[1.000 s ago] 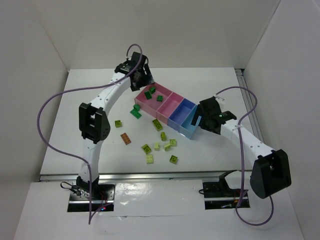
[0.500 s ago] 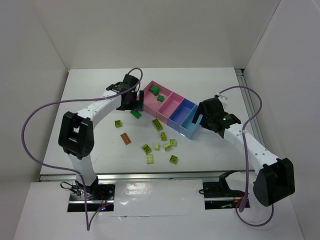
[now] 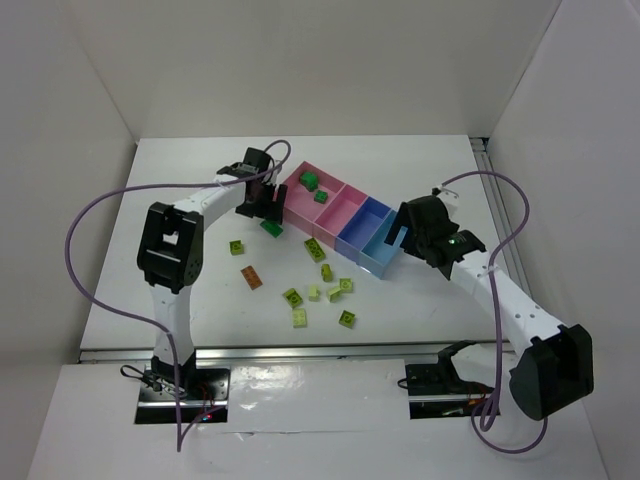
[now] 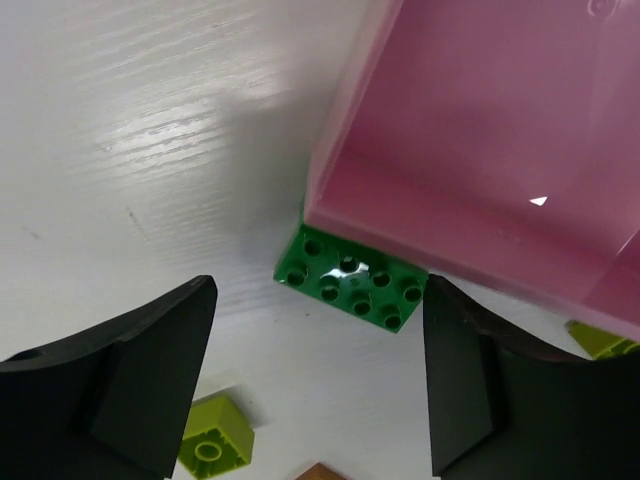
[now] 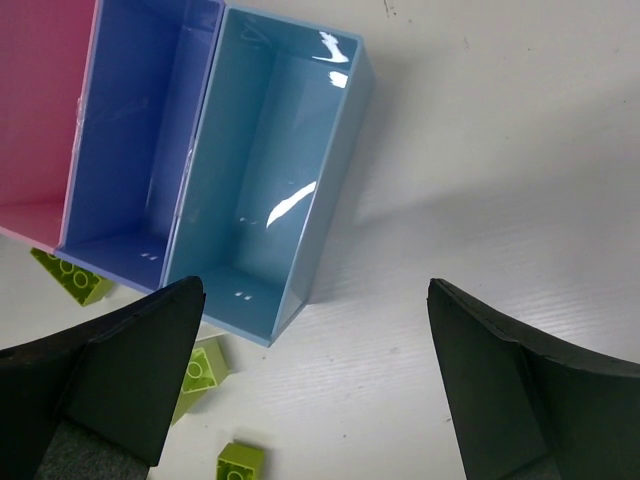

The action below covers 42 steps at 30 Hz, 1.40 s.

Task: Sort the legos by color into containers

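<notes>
My left gripper (image 3: 262, 203) is open and empty, low over a dark green lego (image 3: 271, 227) that lies on the table against the near corner of the first pink container (image 3: 292, 203). In the left wrist view the gripper (image 4: 315, 385) frames that lego (image 4: 352, 282) beside the pink wall (image 4: 470, 150). At least three dark green legos (image 3: 311, 181) lie inside that container. Several lime legos (image 3: 326, 271) and one orange-brown lego (image 3: 252, 276) are scattered in front. My right gripper (image 3: 404, 236) is open and empty beside the light blue container (image 3: 383, 250); in the right wrist view the gripper (image 5: 315, 385) is above bare table.
The four containers run diagonally: two pink, periwinkle (image 5: 135, 130), light blue (image 5: 270, 200). Lime legos (image 5: 200, 368) lie near the light blue container's near end. A lime lego (image 4: 213, 445) lies by my left finger. White walls enclose the table; purple cables arc off both arms.
My left gripper has come from above the pink container's far end down to its near corner, over the dark green lego on the table. My right arm shifted only slightly.
</notes>
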### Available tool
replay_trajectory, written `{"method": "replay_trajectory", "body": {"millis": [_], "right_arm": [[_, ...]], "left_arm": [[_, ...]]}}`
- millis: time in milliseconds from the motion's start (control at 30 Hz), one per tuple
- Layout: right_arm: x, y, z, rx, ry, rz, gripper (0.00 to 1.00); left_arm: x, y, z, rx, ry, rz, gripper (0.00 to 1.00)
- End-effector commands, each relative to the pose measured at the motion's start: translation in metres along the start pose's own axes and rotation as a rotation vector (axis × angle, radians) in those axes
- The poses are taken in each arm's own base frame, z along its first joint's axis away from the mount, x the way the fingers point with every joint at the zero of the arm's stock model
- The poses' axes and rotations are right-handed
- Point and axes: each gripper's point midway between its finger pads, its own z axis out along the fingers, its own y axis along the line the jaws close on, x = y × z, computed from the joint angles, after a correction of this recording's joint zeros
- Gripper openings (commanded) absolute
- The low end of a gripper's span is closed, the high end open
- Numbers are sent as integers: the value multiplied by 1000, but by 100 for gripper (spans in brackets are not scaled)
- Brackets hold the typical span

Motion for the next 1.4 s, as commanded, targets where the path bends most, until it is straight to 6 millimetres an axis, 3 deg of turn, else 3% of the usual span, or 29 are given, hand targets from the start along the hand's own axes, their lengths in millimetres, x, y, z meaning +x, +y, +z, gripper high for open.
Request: {"method": "replay_trajectory", "body": {"millis": [0, 133, 267, 400, 500, 733, 833, 867, 933, 967, 1033, 1100, 1200, 1367], "right_arm": [[-10, -3, -5, 23, -48, 7, 100], [-9, -1, -3, 13, -41, -2, 100], [-5, 3, 2, 5, -20, -7, 100], [-3, 6, 8, 7, -3, -12, 100], [-3, 9, 9, -1, 4, -2, 100], [1, 16, 10, -24, 34, 6, 100], [4, 15, 10, -15, 38, -4, 100], [2, 13, 10, -6, 30, -4, 100], [4, 11, 7, 22, 25, -28, 100], [4, 11, 6, 22, 25, -28, 100], [7, 5, 6, 46, 34, -37, 100], [7, 5, 6, 47, 34, -37, 100], [5, 11, 6, 29, 23, -28, 100], [7, 15, 7, 22, 25, -27, 100]], "left_arm": [[-13, -8, -1, 41, -24, 60, 81], [-16, -6, 5, 32, -43, 60, 80], [-19, 2, 9, -18, -57, 59, 68], [-22, 5, 18, -37, -70, 38, 66], [-26, 6, 17, -44, -94, 36, 59], [-33, -4, 25, 9, -109, 39, 64], [-34, -4, 29, 9, -107, 39, 57], [-34, -4, 30, 9, -107, 39, 50], [-34, -4, 30, 9, -107, 39, 50], [-34, -4, 30, 9, -107, 39, 45], [-37, -5, 26, 10, -116, 29, 32], [-49, -3, 10, 1, -157, 28, 26], [-48, 2, -9, -26, -162, 25, 20], [-72, -4, -64, 25, -276, -1, 20]]}}
